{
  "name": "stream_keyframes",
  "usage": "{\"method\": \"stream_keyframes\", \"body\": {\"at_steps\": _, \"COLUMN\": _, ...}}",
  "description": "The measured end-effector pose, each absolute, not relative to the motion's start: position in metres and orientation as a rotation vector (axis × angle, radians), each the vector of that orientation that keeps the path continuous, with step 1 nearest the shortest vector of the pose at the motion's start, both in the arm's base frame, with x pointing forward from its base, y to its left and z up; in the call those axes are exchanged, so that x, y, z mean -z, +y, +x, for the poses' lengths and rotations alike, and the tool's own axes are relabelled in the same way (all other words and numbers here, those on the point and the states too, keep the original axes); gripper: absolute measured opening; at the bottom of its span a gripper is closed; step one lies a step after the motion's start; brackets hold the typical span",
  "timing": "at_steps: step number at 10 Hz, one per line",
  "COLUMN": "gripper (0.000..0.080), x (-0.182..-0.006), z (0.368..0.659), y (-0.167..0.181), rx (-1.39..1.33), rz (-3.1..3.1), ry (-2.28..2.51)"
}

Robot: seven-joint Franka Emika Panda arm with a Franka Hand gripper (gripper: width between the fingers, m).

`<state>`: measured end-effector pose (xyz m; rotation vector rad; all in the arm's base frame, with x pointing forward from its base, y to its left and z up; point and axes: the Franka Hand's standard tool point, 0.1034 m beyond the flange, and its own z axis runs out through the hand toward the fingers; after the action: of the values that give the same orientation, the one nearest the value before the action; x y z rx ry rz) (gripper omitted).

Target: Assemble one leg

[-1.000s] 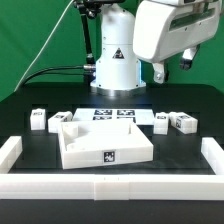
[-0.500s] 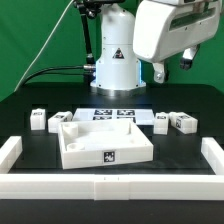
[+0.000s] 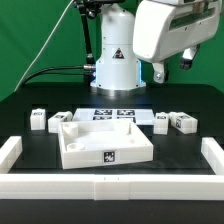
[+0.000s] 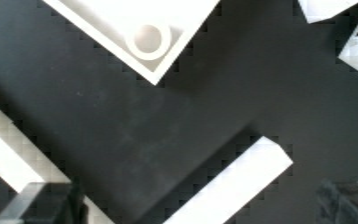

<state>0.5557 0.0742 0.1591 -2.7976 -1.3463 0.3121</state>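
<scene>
Several legs lie on the black table. In the exterior view two small white tagged blocks (image 3: 38, 119) (image 3: 58, 118) sit at the left and two more (image 3: 161, 122) (image 3: 181, 122) at the right of the large white tray-like part (image 3: 105, 140). My gripper (image 3: 171, 68) hangs high above the table near the right-hand rail, open and empty. In the wrist view my gripper (image 4: 194, 203) shows only as blurred dark fingertips (image 4: 30, 200) at the frame's corners, with nothing between them. A corner of the tray-like part (image 4: 114, 20) with a round hole and a tagged leg (image 4: 348, 30) also show there.
The marker board (image 3: 110, 113) lies behind the tray-like part, in front of the robot base (image 3: 115, 65). A low white rail (image 3: 110, 185) runs along the front and up both sides (image 3: 10, 150) (image 3: 214, 152). A rail piece (image 4: 247, 178) shows in the wrist view.
</scene>
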Motion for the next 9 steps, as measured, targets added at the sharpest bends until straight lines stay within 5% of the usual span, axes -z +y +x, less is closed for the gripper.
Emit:
{"method": "stream_keyframes", "body": {"at_steps": 5, "gripper": 0.065, "x": -0.156, "z": 0.545, "y": 0.072, "rx": -0.264, "rz": -2.763, "ry": -1.433}}
{"method": "stream_keyframes", "body": {"at_steps": 9, "gripper": 0.065, "x": -0.133, "z": 0.513, "y": 0.047, "rx": -0.125, "rz": -2.683, "ry": -1.621}}
